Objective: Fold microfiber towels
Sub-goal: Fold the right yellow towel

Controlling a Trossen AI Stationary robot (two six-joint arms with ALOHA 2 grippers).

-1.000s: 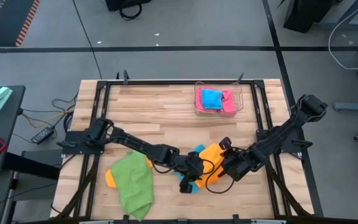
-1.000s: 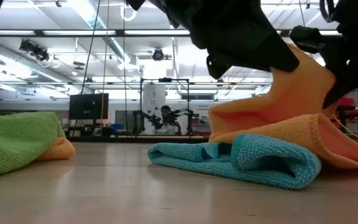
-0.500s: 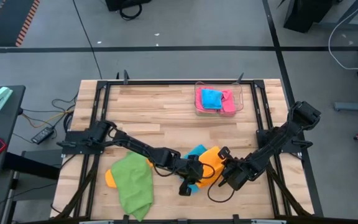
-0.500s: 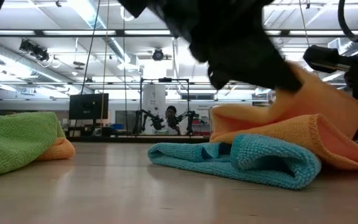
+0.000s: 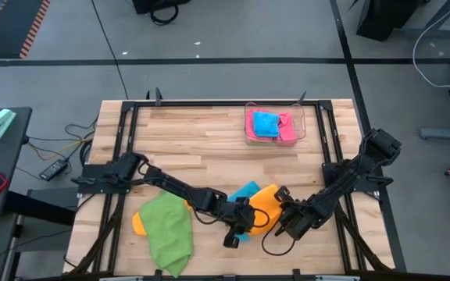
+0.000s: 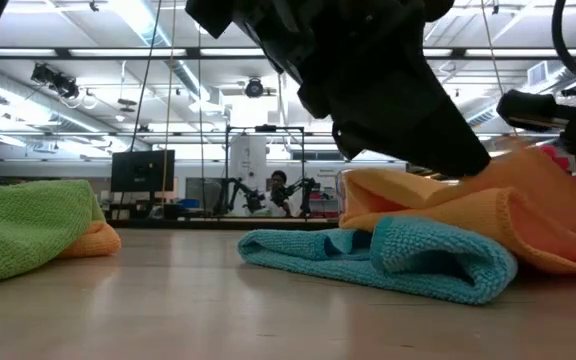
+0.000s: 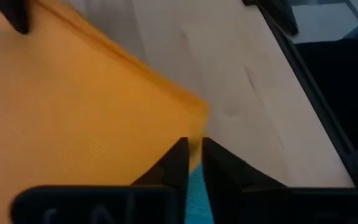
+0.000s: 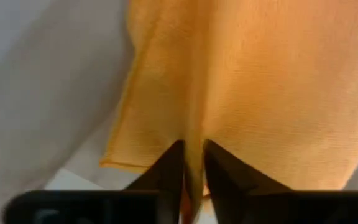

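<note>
Nearby, a green towel lies well left of the orange towel.

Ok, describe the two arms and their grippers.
Both arms are dark, slim and jointed. The left gripper and right gripper each end in two black tapered fingers. A dark cable loops by the right gripper in the high view.

bright, even overhead ceiling lights, soft shadows; both wrist views are blurred close up, low view's foreground soft.
</note>
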